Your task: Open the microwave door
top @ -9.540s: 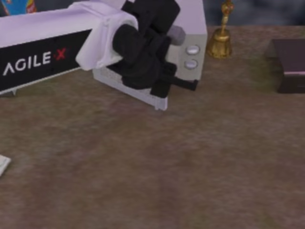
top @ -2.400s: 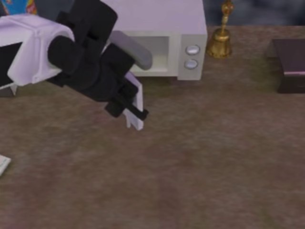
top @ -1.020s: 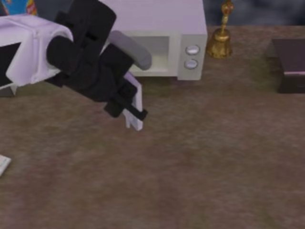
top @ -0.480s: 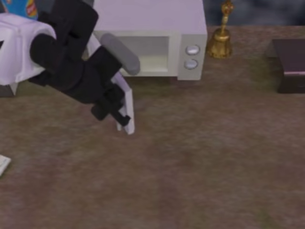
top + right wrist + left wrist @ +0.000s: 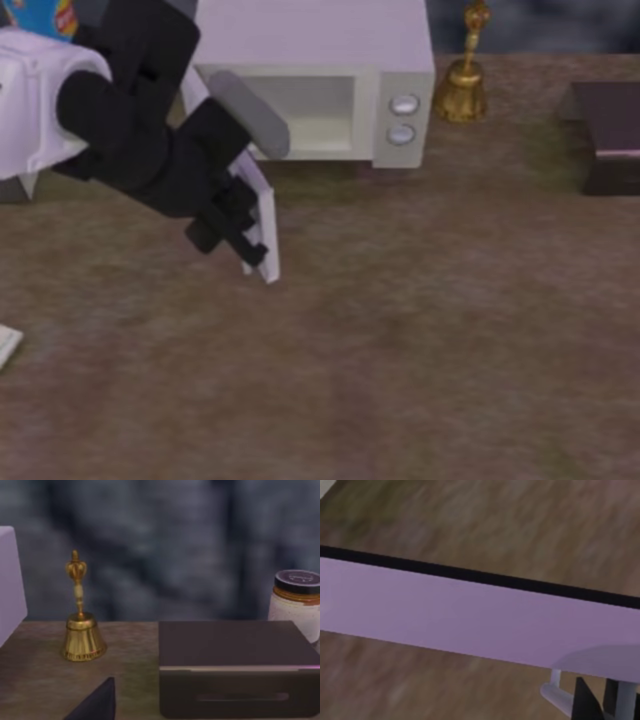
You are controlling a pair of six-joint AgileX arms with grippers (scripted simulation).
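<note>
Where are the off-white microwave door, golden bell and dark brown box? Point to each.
off-white microwave door (image 5: 268, 235), top view, its free outer edge.
golden bell (image 5: 82, 639), right wrist view, its flared body.
dark brown box (image 5: 235, 647), right wrist view, its flat lid.

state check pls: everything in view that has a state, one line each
door: swung wide open, edge-on to the top view
microwave: cavity exposed, looks empty
left gripper: at the door's free edge by the handle
bell: upright, right of the microwave
dark box: closed, at the table's right
jar: upright, lid on, behind the box
</note>
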